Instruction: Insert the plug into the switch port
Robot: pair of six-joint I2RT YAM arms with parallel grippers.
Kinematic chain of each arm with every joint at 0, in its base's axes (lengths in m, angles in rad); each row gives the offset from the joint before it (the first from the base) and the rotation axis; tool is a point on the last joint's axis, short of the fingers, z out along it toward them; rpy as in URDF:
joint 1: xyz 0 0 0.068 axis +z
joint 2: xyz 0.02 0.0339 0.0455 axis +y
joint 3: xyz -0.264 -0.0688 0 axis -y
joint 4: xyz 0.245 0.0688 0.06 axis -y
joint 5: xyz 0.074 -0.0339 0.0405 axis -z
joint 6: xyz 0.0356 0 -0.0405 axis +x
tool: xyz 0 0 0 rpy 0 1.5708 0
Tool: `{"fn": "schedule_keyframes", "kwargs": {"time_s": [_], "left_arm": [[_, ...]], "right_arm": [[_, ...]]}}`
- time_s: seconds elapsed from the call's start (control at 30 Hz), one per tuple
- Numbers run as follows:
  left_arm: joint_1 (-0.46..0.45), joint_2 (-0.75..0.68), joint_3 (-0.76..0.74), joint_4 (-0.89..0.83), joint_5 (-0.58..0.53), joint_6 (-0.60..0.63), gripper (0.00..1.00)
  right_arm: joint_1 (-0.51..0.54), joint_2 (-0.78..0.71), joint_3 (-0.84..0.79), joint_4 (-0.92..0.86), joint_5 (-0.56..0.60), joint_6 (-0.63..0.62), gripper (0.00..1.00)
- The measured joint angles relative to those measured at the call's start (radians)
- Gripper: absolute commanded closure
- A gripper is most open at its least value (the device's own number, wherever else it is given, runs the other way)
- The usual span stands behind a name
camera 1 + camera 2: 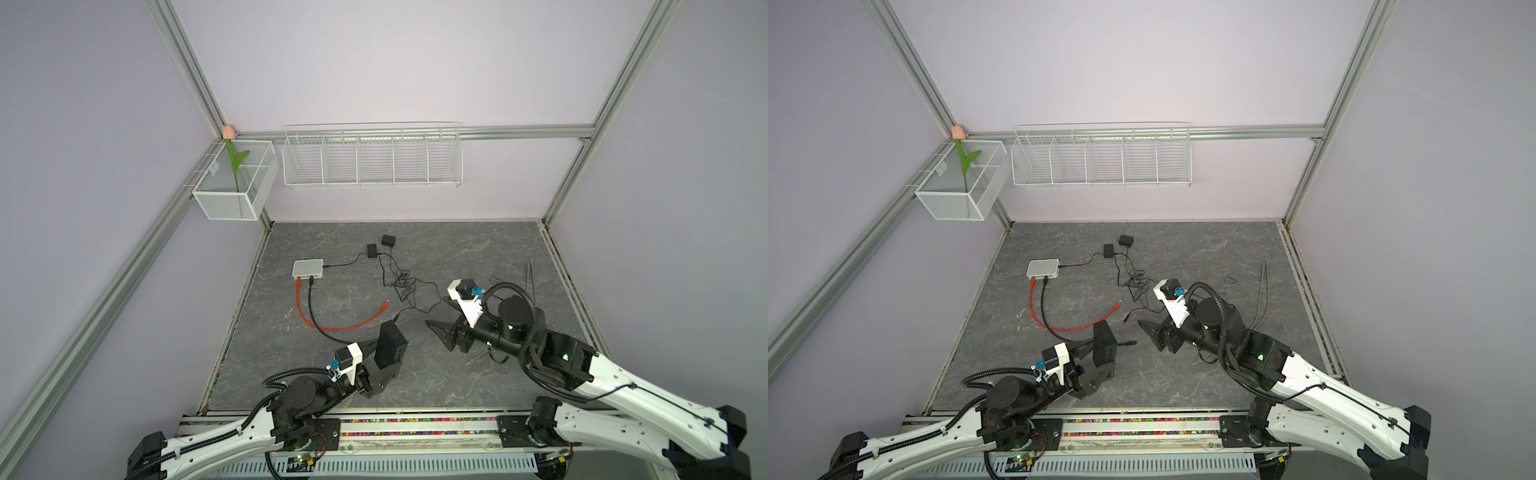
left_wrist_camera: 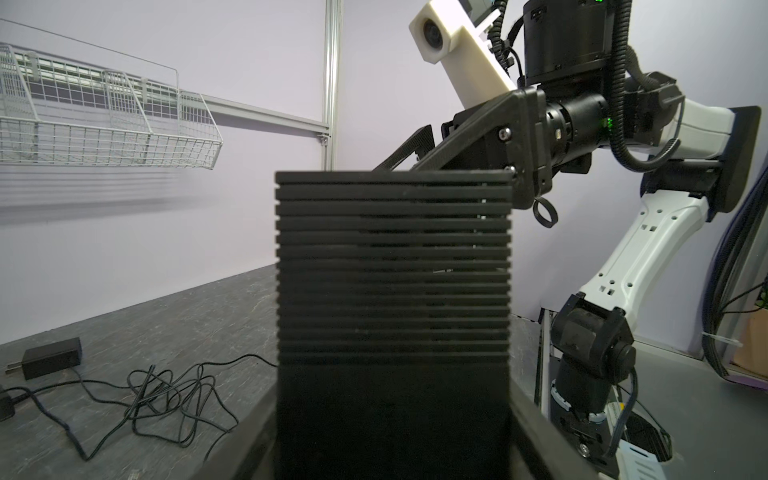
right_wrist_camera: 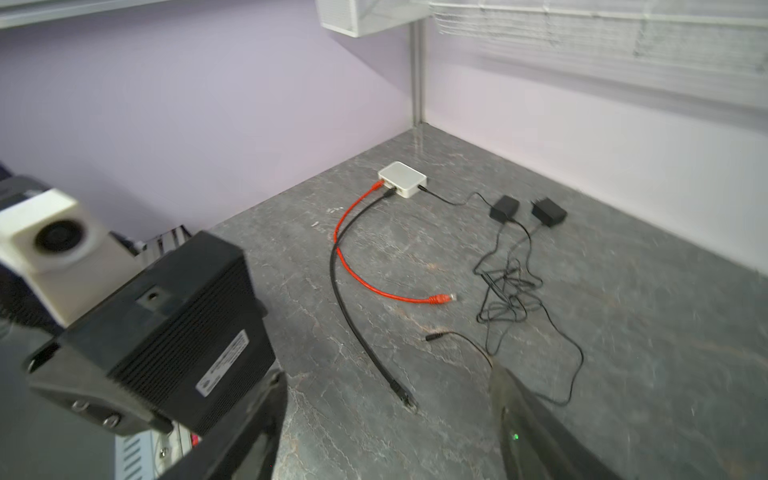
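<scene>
Closest to us, two arms come in off the near rail, the left arm (image 1: 216, 436) and the right arm (image 1: 644, 399), one gripper each. Now the left gripper (image 1: 388, 353): it's clamped on the one black ribbed switch (image 1: 390, 343), a jaw on either side. The box is held on end and a touch tilted, and a label shows on its side in the right wrist view.

Across from it, the right gripper (image 1: 438, 311) has its jaws spread wide, with nothing between them.

And the plug (image 3: 430, 337)? It's down on the bench (image 1: 478, 257), lying loose on the end of a thin black cord, apart from the switch.

Two more loose ends lie close by, one red cable (image 3: 438, 298) and one thicker black cable (image 3: 399, 388). Both run back to a single white box (image 1: 307, 268) at the left rear of the bench. A third, thin lead leaves that box for one of the two black adapters (image 1: 371, 250) (image 1: 388, 240) at the back. One tangle of cord (image 1: 405, 286) sits in front of them.

Up on the walls there are two wire baskets: one mesh basket (image 1: 232, 203) holding a single tulip (image 1: 237, 162), and one long rack (image 1: 372, 166).
</scene>
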Motion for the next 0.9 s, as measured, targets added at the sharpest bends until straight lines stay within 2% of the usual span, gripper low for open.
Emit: {"fn": "schedule_keyframes", "kwargs": {"time_s": [0.2, 0.43, 0.53, 0.67, 0.9], "left_arm": [[0.000, -0.012, 0.000, -0.077, -0.074, -0.027, 1.00], [0.025, -0.031, 0.011, -0.227, -0.198, -0.090, 1.00], [0.079, -0.035, 0.038, -0.322, -0.214, -0.139, 1.00], [0.151, -0.048, 0.067, -0.417, -0.213, -0.206, 1.00], [0.162, -0.146, 0.069, -0.528, -0.231, -0.248, 1.00]], "right_arm": [[-0.151, 0.074, 0.002, -0.122, 0.057, 0.072, 0.16], [-0.256, 0.275, 0.003, -0.154, 0.004, 0.135, 0.25], [-0.262, 0.378, 0.027, -0.137, -0.063, 0.164, 0.29], [-0.256, 0.527, 0.065, -0.034, -0.162, 0.229, 0.29], [-0.204, 0.779, 0.109, 0.127, -0.220, 0.375, 0.29]]}}
